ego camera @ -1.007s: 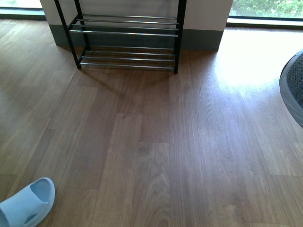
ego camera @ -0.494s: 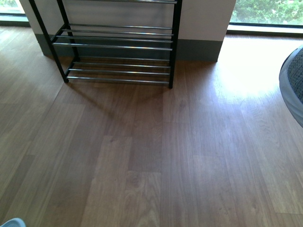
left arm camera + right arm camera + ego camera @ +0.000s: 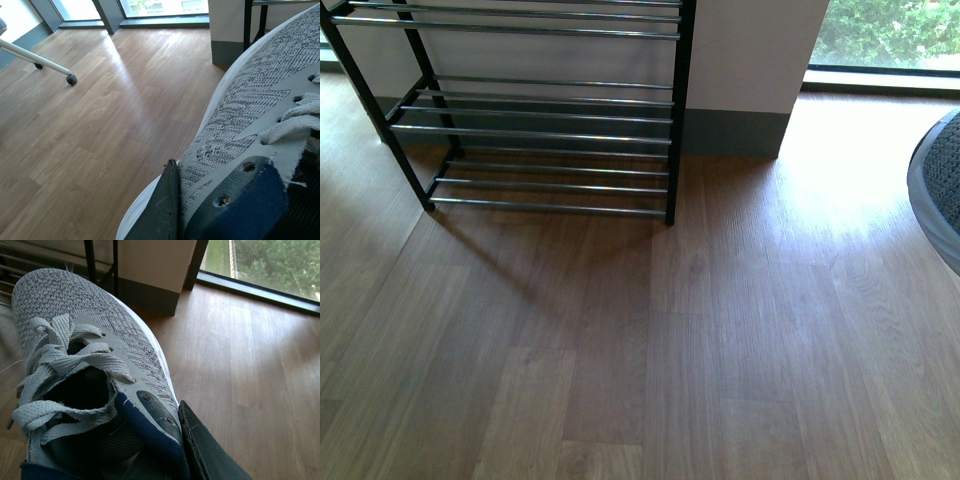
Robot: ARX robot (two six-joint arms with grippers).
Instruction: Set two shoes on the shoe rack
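Against the pale wall at the far left of the front view stands the shoe rack [image 3: 535, 133] — black frame, thin chrome bars in tiers; its feet rest on the wood floor [image 3: 650, 350], close to the grey skirting [image 3: 735, 132]; a window [image 3: 885, 35] showing greenery lies to its right. At that view's right edge juts the toe of the right-hand sneaker [image 3: 942, 185], grey knit over a pale sole, well apart from the rack.

Right wrist view: the same sneaker fills the near frame, laces [image 3: 65, 355] loose, navy lining [image 3: 150, 440] at the collar; the right gripper [image 3: 172, 437] presses one dark finger [image 3: 207, 452] flat on the collar's outer side, the other finger hidden — a pinch on the collar, as far as shows.

Left wrist view: the left-hand sneaker [image 3: 250, 115] is held clear of the floor, toe towards the rack's legs; the left gripper [image 3: 195, 200] lays a dark finger [image 3: 165, 210] on the outside of the navy collar, its partner out of sight, a like pinch; beyond, a white leg with a castor [image 3: 72, 79] stands on the boards.
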